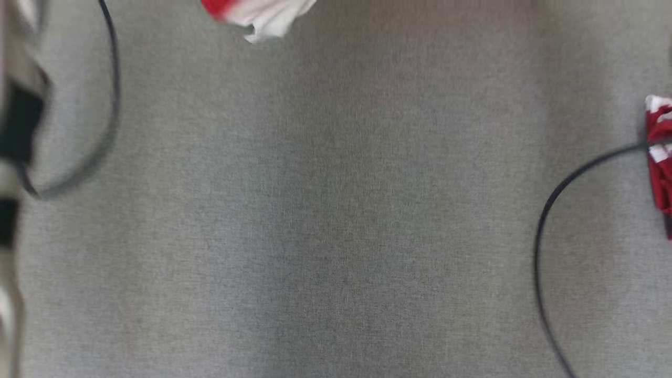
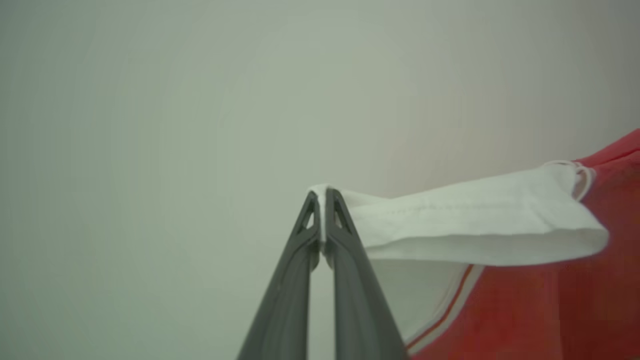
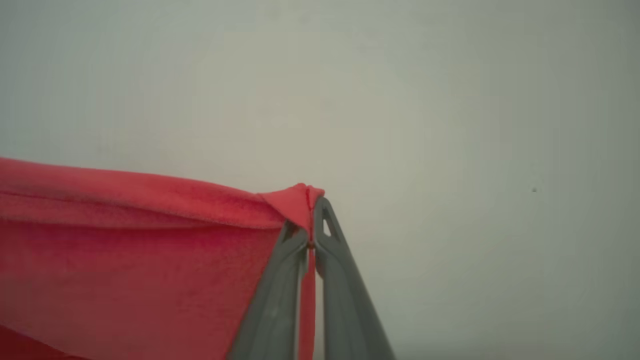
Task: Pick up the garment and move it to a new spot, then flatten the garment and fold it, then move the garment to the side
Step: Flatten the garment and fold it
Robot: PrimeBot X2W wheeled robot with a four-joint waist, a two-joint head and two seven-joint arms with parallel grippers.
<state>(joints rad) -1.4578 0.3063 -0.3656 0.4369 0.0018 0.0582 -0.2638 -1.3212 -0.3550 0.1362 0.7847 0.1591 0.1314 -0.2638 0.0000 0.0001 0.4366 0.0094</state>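
Note:
The garment (image 2: 500, 225) is red with white parts. In the left wrist view my left gripper (image 2: 322, 194) is shut on a corner of a white part, and the cloth stretches away to the right against a pale background. In the right wrist view my right gripper (image 3: 311, 201) is shut on a red corner of the garment (image 3: 125, 250), which spreads off to the left. In the head view a red and white bunch of cloth (image 1: 258, 16) shows at the top edge over the grey surface (image 1: 336, 210).
Another red and white piece of cloth (image 1: 659, 157) sits at the head view's right edge; I cannot tell whether it is the same garment. Thin black cables curve at the left (image 1: 113, 105) and right (image 1: 543, 231). A blurred pale and black shape (image 1: 16, 131) fills the left edge.

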